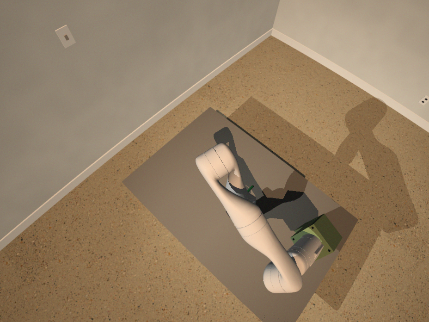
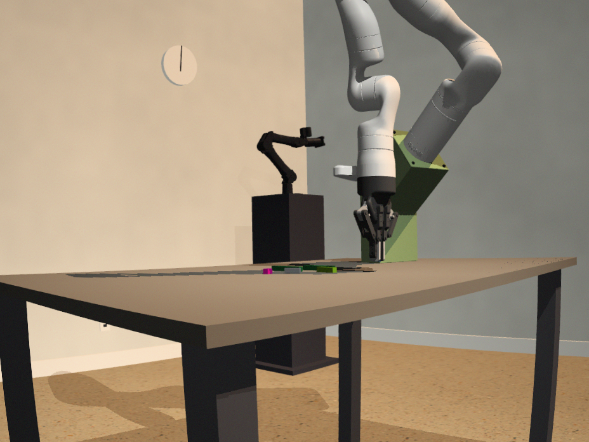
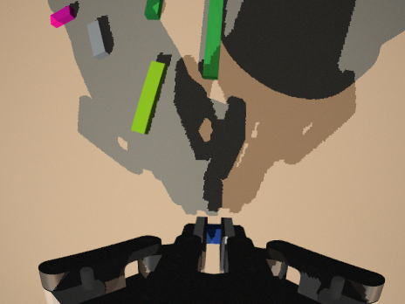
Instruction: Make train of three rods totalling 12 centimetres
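Note:
My gripper [image 2: 378, 258] [image 3: 213, 231] is shut on the small blue rod [image 3: 214, 234] and holds it low over the table [image 2: 361, 290] [image 3: 332, 201]. In the wrist view, the lime rod [image 3: 148, 97] [image 2: 326, 269] lies ahead and left of the fingers. The grey rod [image 3: 97, 38] [image 2: 293, 270] and the magenta rod [image 3: 64, 16] [image 2: 267, 271] lie farther left, apart from each other. A green rod [image 3: 212, 39] lies straight ahead, cut by the top edge. Another green rod [image 3: 154, 10] shows only its near end. The arm hides most rods in the top view.
The green robot base [image 1: 329, 232] [image 2: 416, 190] stands at one end of the table. A black stand [image 2: 271, 228] with a small black arm [image 2: 278, 159] is beyond the table. Dark arm shadows cross the rods. My own arm [image 1: 242, 211] spans the table.

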